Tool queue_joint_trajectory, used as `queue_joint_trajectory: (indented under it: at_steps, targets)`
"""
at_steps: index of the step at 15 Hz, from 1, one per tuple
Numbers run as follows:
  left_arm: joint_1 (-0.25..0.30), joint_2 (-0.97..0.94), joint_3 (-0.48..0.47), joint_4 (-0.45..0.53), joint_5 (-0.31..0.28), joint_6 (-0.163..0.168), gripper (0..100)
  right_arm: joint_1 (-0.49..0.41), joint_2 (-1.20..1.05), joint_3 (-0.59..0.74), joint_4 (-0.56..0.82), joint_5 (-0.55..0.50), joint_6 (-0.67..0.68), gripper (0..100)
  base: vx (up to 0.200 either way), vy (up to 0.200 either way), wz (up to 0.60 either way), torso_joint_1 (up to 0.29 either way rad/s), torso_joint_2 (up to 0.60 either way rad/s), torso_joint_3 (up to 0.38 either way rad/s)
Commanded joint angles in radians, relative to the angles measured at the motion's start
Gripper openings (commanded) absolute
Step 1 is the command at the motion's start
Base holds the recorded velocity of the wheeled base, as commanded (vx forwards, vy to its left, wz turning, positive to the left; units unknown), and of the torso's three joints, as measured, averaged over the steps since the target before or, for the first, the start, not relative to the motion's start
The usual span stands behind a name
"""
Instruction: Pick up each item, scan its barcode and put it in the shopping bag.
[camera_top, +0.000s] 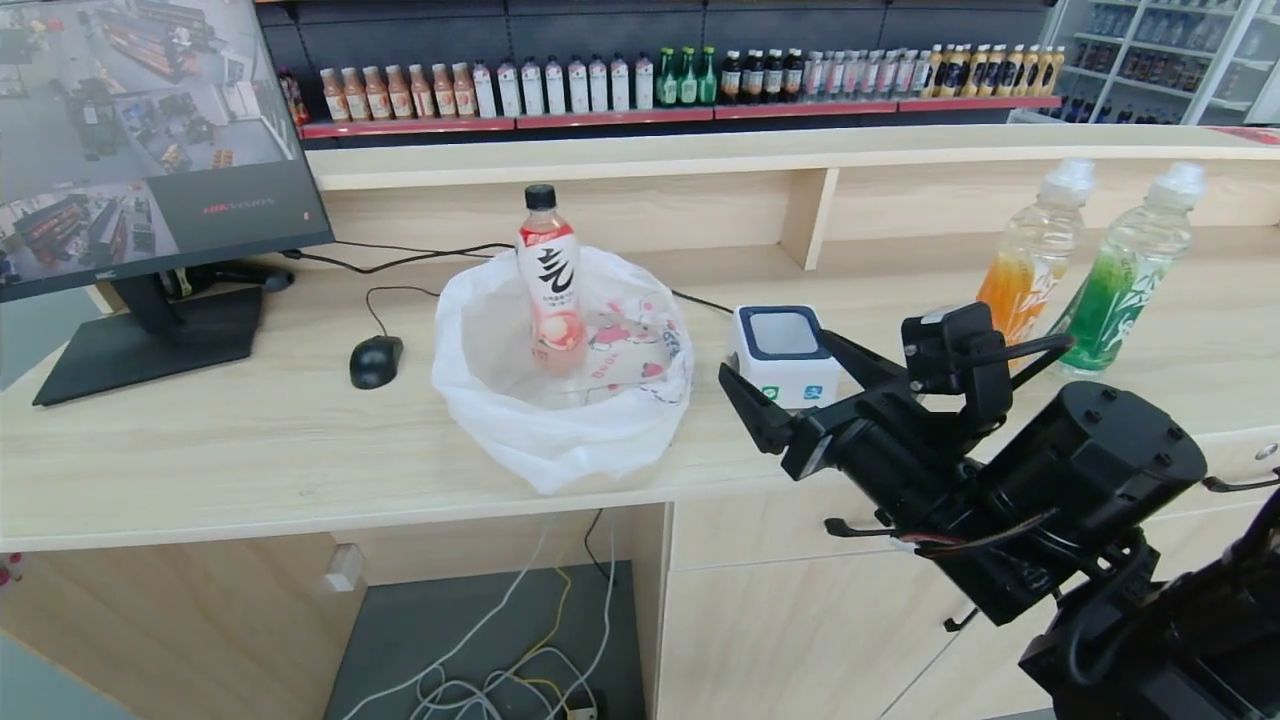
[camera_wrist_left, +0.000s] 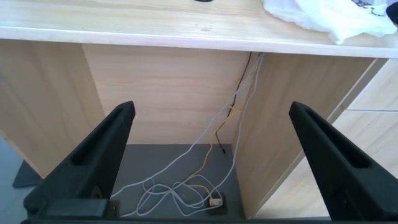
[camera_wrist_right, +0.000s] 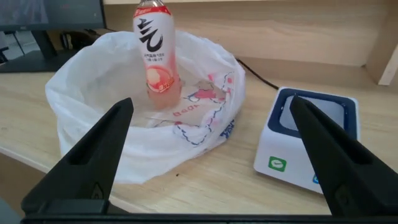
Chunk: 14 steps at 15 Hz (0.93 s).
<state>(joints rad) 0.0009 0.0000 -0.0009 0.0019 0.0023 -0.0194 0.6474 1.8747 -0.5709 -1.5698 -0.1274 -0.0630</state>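
A white shopping bag (camera_top: 560, 420) sits open on the wooden counter (camera_top: 250, 440), with a pink bottle (camera_top: 550, 290) standing upright inside it. To the bag's right is the white barcode scanner (camera_top: 785, 355). An orange bottle (camera_top: 1030, 255) and a green bottle (camera_top: 1125, 275) stand at the counter's far right. My right gripper (camera_top: 778, 357) hovers open and empty near the scanner, facing the bag (camera_wrist_right: 93, 93), the bottle (camera_wrist_right: 155, 50) and the scanner (camera_wrist_right: 311, 143). My left gripper (camera_wrist_left: 211, 107) is open and empty, below the counter's front edge, with the bag's edge (camera_wrist_left: 329, 18) above it.
A monitor (camera_top: 130, 130) on a black stand and a mouse (camera_top: 375, 360) occupy the counter's left. Loose cables (camera_top: 520, 650) hang and lie in the opening under the counter (camera_wrist_left: 186, 186). A raised ledge (camera_top: 700, 150) runs along the back, with a stocked drinks shelf behind.
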Motion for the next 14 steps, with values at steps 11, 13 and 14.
queue_joint_trajectory:
  at_steps: [11, 13, 14]
  targets:
    - [0.001, 0.0, -0.001, 0.0, 0.001, -0.001, 100, 0.0, 0.003, -0.014, -0.001, 0.0, 0.0, 100, 0.0, -0.2, 0.0, 0.002, 0.0, 0.004]
    - [0.001, 0.0, -0.001, 0.0, 0.001, -0.001, 100, 0.0, 0.001, -0.006, -0.001, 0.0, 0.0, 100, 0.0, -0.2, 0.0, 0.005, 0.0, 0.002]
    - [0.001, 0.0, -0.001, 0.0, 0.001, -0.001, 100, 0.0, 0.001, -0.006, -0.001, -0.001, 0.012, 100, 0.0, -0.2, 0.0, 0.002, 0.0, 0.012]
